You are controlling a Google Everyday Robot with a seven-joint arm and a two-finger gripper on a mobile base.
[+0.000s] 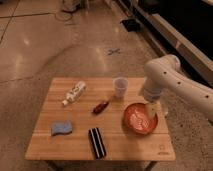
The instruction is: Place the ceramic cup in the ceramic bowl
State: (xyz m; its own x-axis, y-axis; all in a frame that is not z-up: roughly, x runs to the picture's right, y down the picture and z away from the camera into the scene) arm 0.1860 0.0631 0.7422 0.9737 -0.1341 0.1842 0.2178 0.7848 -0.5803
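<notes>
Camera view. Wooden counter (135, 146), one. On it:
- cup (119, 86), one, pale, upright, near the back edge, apart from the bowl;
- bowl (129, 122), one, orange-red, front right of the cup;
- white bottle (74, 93), one, lying down;
- dark-red oblong piece (101, 106), one;
- blue sponge (61, 128), one;
- black bar (96, 142), one.

Gripper (150, 111), one, on a white arm (172, 80), hangs over the bowl's right side. Whether it is open or closed cannot be told.
</notes>
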